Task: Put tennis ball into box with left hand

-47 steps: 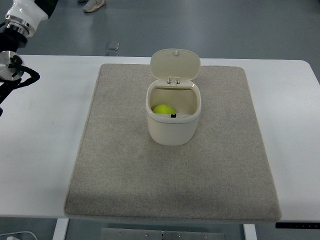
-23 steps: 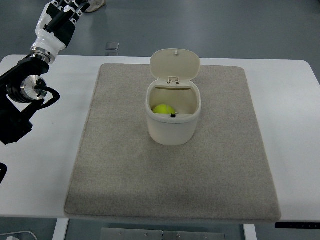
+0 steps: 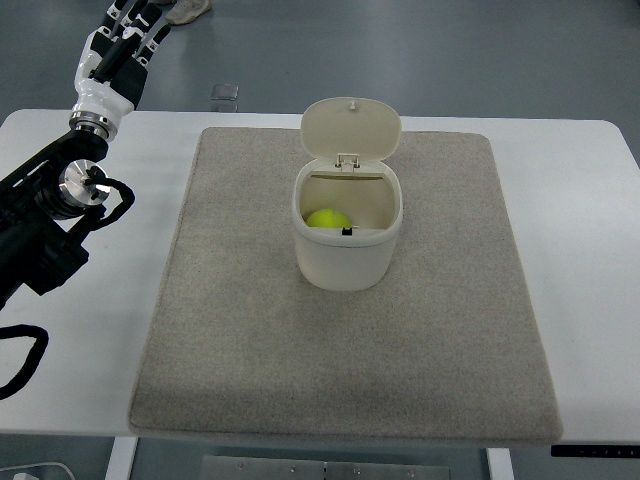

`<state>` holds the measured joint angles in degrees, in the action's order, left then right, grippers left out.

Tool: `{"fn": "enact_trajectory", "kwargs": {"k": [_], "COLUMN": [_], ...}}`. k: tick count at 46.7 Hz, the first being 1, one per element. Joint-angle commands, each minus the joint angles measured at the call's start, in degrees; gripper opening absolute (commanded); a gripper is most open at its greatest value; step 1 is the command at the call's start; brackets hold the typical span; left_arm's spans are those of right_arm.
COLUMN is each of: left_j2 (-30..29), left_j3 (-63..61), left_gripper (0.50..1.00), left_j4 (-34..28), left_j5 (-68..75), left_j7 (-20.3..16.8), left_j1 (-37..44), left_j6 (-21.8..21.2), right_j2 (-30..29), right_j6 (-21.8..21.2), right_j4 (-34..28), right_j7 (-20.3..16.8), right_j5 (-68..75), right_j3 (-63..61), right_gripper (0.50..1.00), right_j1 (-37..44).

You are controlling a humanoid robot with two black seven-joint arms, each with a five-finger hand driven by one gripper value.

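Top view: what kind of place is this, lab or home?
Most likely a robot lab or test cell. A white table carries one grey mat with a single lidded box centred on it, over a bare grey floor. The left hand hovers at the far left.

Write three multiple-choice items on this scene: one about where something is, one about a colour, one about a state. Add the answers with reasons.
1. Where is the tennis ball?
A. On the mat
B. Inside the box
C. In the robot hand

2. What colour is the mat?
A. Red
B. Black
C. Grey-beige

3. How is the lid of the box?
A. Flipped open
B. Shut
C. Lying on the table

Answers: 1 B, the yellow-green ball shows within the box's walls. 2 C, the mat under the box is grey-beige. 3 A, the lid stands up behind the opening on its hinge, while the left robot hand is off at the table's far left corner, holding nothing.
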<state>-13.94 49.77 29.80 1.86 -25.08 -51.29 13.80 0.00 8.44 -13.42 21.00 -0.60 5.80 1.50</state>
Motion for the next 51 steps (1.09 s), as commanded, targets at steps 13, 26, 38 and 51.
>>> {"fn": "enact_trajectory", "kwargs": {"k": [13, 26, 38, 51], "left_j2": [2.7, 2.9, 2.3, 2.1], "left_j3": [-3.4, -4.8, -4.8, -4.9], "left_gripper": [0.879, 0.887, 0.919, 0.919], "left_j4": [-1.9, -3.3, -4.3, -4.4], "left_j5": [1.0, 0.8, 0.8, 0.8], "left_j7": [0.2, 0.3, 0.3, 0.3], "left_j1": [-0.6, -1.5, -3.1, -6.1], "left_j6": [-1.9, -2.1, -2.2, -2.6], "right_j2": [0.0, 0.0, 0.0, 0.0], "right_j6": [0.0, 0.0, 0.0, 0.0], "right_j4": [0.0, 0.0, 0.0, 0.0], "right_j7": [0.0, 0.0, 0.0, 0.0], "right_j5": [0.0, 0.0, 0.0, 0.0], "right_j3": [0.0, 0.0, 0.0, 0.0], "right_gripper": [0.938, 0.938, 0.938, 0.938], "right_j1": [0.0, 0.0, 0.0, 0.0]}}
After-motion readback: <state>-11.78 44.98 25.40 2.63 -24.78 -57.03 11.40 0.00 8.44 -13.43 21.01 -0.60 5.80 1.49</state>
